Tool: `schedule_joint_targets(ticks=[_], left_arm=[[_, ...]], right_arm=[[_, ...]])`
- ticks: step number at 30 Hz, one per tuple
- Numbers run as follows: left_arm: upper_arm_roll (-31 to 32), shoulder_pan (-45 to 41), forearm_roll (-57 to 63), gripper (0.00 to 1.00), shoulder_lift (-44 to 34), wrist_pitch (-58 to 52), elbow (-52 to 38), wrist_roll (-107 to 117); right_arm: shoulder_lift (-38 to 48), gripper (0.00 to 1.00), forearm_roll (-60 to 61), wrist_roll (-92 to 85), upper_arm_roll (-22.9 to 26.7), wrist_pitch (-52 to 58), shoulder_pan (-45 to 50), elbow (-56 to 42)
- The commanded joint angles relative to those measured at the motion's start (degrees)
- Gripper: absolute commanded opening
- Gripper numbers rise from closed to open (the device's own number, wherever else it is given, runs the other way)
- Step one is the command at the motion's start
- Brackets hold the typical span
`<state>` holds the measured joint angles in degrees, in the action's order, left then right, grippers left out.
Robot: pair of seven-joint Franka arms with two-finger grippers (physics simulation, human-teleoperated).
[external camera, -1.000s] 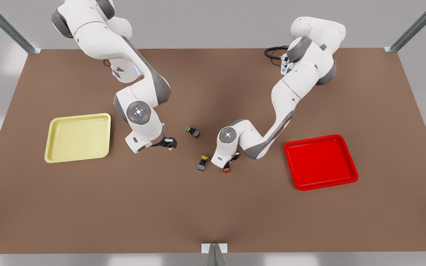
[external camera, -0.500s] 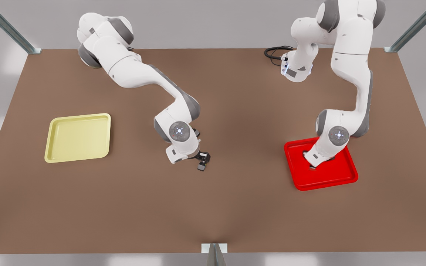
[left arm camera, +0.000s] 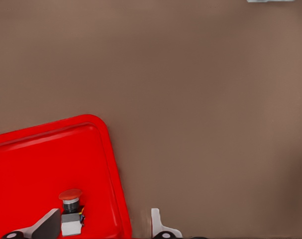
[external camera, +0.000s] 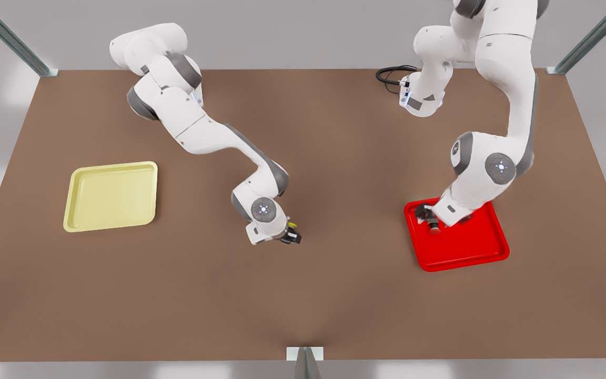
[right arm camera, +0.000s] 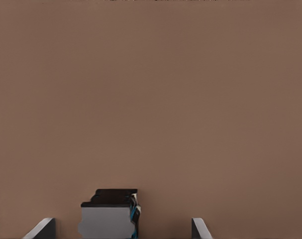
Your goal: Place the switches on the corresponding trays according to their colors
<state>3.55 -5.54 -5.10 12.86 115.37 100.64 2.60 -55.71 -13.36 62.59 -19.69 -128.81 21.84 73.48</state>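
While the left claw (external camera: 429, 217) hangs over the red tray (external camera: 471, 252) at the front view's right, its fingers (left arm camera: 46, 225) stand apart, and the red-capped switch (left arm camera: 70, 209) lies on its side on the tray floor close beside one of them, near the tray's corner. From the front view, that arm's wrist housing overhangs the tray's far rim and screens part of the floor behind the switch, whose red cap (external camera: 433, 230) shows just beneath the claw.

Near the middle of the brown tabletop (external camera: 334, 295), the right claw (external camera: 292, 237) is lowered around the yellow-capped switch (external camera: 292, 226). In the right wrist view the switch's grey-black body (right arm camera: 110, 214) lies between the two fingers (right arm camera: 41, 228), which are spread wide with bare tabletop showing on both sides of the block, so the switch is not gripped. From the front, the right arm's wrist covers most of this switch, leaving a sliver of yellow cap and dark body visible.

Well apart from both claws, the pale yellow tray (external camera: 111, 196) lies at the front view's left. A black cable (external camera: 390, 73) loops on the far edge of the tabletop beside the left arm's base. Metal frame struts (external camera: 11, 39) stand at the far corners, and another post (external camera: 304, 363) rises at the middle of the near edge.
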Motion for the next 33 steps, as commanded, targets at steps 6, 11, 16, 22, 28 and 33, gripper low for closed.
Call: schedule_joint_targets(ticks=[6,11,16,22,28,33], left_arm=[[5.24,5.19,3.08,1.00,-4.69,-28.44,-22.24,-0.58],[4.98,4.75,3.69,1.00,-5.75,-28.18,-21.36,-0.23],[5.33,4.75,5.10,1.00,0.32,-30.29,-27.25,-0.14],[5.51,4.75,5.10,1.00,-0.30,-29.68,-26.55,-0.05],[5.51,4.75,5.10,1.00,-0.38,-29.59,-26.29,0.04],[5.51,4.75,5.10,1.00,-0.47,-29.68,-26.20,0.04]], right_arm=[[-0.90,1.00,-1.14,-0.10,0.00,0.14,0.05,-0.70],[-1.77,1.00,-1.06,0.43,0.00,1.55,0.66,-1.85],[-1.78,1.00,-0.88,0.52,-0.18,1.55,0.92,-1.67],[-2.04,0.72,-0.97,0.43,-0.18,1.64,0.93,-1.76],[-2.04,0.56,-0.97,0.34,-0.18,2.69,1.01,-2.46],[-2.30,0.55,-1.14,-0.01,-0.18,2.95,1.01,-2.64]])
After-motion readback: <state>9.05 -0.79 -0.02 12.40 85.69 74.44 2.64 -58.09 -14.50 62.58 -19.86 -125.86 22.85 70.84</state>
